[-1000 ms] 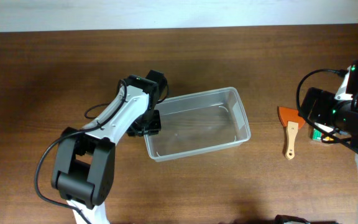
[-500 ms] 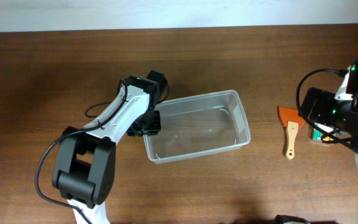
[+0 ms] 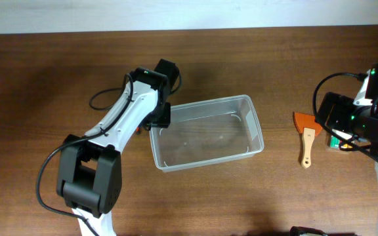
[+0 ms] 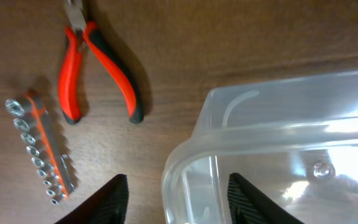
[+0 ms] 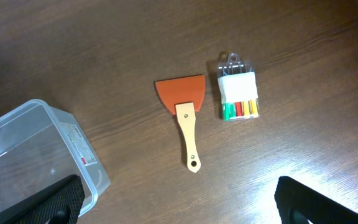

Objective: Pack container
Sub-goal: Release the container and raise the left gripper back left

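Left end effector (image 4: 176, 190) hangs released astride the container (image 4: 278, 124) corner; nothing seems packed yet. Next: grasp the pliers (image 4: 112, 67) nearby.

My left arm (image 3: 119, 121) is wearing white shells over black joints, trailing black cable; my left gripper (image 4: 178, 194) is showing matte black.

The container (image 4: 278, 130) is seen as clear, glossy plastic; the table (image 4: 229, 37) as dark, grained wood; the sockets (image 4: 33, 152) as shiny metal.
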